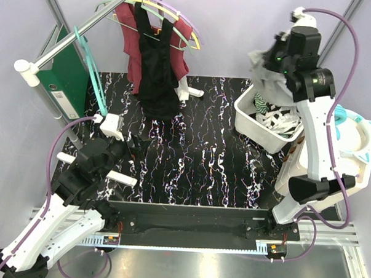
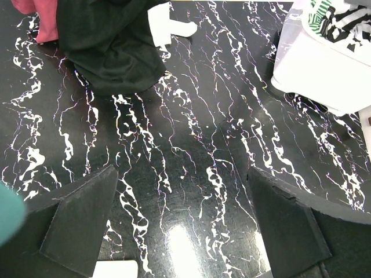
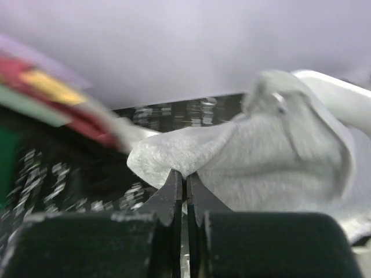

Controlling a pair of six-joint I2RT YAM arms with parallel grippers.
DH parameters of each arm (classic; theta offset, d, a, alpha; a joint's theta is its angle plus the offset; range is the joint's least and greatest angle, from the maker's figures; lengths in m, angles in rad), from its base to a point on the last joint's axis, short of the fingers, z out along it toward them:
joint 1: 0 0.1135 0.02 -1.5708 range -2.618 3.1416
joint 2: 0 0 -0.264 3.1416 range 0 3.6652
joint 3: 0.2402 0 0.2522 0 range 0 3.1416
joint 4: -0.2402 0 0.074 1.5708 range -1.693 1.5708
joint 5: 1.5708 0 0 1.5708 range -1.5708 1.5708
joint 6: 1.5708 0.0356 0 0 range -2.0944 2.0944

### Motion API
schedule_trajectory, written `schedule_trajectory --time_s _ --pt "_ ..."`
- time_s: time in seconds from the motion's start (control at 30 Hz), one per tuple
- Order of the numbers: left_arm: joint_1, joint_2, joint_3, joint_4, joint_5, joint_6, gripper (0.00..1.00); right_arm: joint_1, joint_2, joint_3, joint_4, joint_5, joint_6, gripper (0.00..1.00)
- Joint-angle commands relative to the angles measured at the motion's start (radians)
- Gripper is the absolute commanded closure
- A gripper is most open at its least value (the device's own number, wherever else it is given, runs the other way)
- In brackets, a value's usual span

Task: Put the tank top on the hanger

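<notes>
Our right arm stands high and reaches from its base up over the white bin (image 1: 254,125). The right gripper (image 1: 267,64) has its fingers (image 3: 174,194) pressed together on a fold of the tank top (image 1: 267,84), and the grey cloth hangs from it above the bin. Our left arm is bent low over the table (image 1: 203,158). The left gripper (image 2: 182,226) is spread wide and holds nothing. The hanger (image 1: 96,86) hangs on the metal rail (image 1: 85,27) at the far left, well apart from the tank top. The table is black with white veins. A black top (image 1: 158,70) and a maroon top (image 1: 130,59) hang at the back, before a pale wall.
</notes>
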Motion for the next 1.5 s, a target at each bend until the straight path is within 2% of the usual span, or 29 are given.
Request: schedule_trajectory --time_s 0.0,0.13,0.27,0.4,0.63,0.73,0.83,0.87,0.93,0.97,1.0,1.07,1.1,1.2,1.27,1.37,1.47 --pt "-0.001 0.008 -0.001 0.030 0.009 0.001 0.01 0.134 -0.073 0.066 0.040 -0.001 -0.049 1.00" --pt "0.001 0.011 -0.002 0.031 0.010 0.004 0.01 0.278 -0.107 0.056 0.092 -0.023 -0.075 1.00" --pt "-0.001 0.017 -0.001 0.028 0.010 0.007 0.01 0.362 -0.095 0.101 0.099 -0.116 -0.090 1.00" --pt "0.001 0.014 -0.001 0.027 0.004 0.009 0.01 0.428 -0.084 0.121 0.111 -0.211 -0.090 1.00" --pt "0.007 0.022 0.001 0.025 0.029 0.014 0.01 0.519 -0.066 0.102 0.125 -0.219 -0.104 1.00" --pt "0.008 0.022 -0.001 0.025 0.026 0.017 0.01 0.524 -0.110 -0.024 0.169 -0.205 -0.087 1.00" --pt "0.007 0.028 -0.002 0.024 0.019 0.017 0.01 0.524 -0.207 -0.278 0.291 -0.181 -0.055 0.96" --pt "0.007 0.031 -0.002 0.024 0.016 0.017 0.01 0.524 -0.262 -0.425 0.359 -0.155 -0.026 0.94" --pt "0.007 0.038 -0.002 0.024 0.015 0.011 0.01 0.524 -0.313 -0.568 0.413 -0.106 0.011 0.85" --pt "0.008 0.046 -0.002 0.022 0.013 0.008 0.01 0.524 -0.351 -0.704 0.452 -0.065 0.045 0.68" --pt "0.007 0.052 -0.001 0.021 0.012 -0.006 0.01 0.522 -0.366 -0.766 0.468 -0.041 0.062 0.55" --pt "0.007 0.077 0.006 0.001 0.021 -0.029 0.01 0.524 -0.376 -0.908 0.480 0.018 0.092 0.23" --pt "0.007 0.086 0.010 -0.012 0.030 -0.049 0.01 0.524 -0.371 -0.943 0.474 0.032 0.096 0.18" --pt "0.002 0.130 0.006 -0.018 0.065 -0.115 0.01 0.524 -0.336 -1.029 0.442 0.077 0.108 0.11" --pt "-0.037 0.156 -0.022 -0.004 0.041 -0.170 0.01 0.524 -0.317 -1.078 0.441 0.106 0.138 0.09" --pt "-0.129 0.190 -0.095 0.077 -0.025 -0.236 0.01 0.507 -0.291 -1.107 0.444 0.112 0.174 0.09" --pt "-0.177 0.250 -0.160 0.212 0.013 -0.290 0.01 0.487 -0.252 -1.110 0.450 0.063 0.183 0.09"
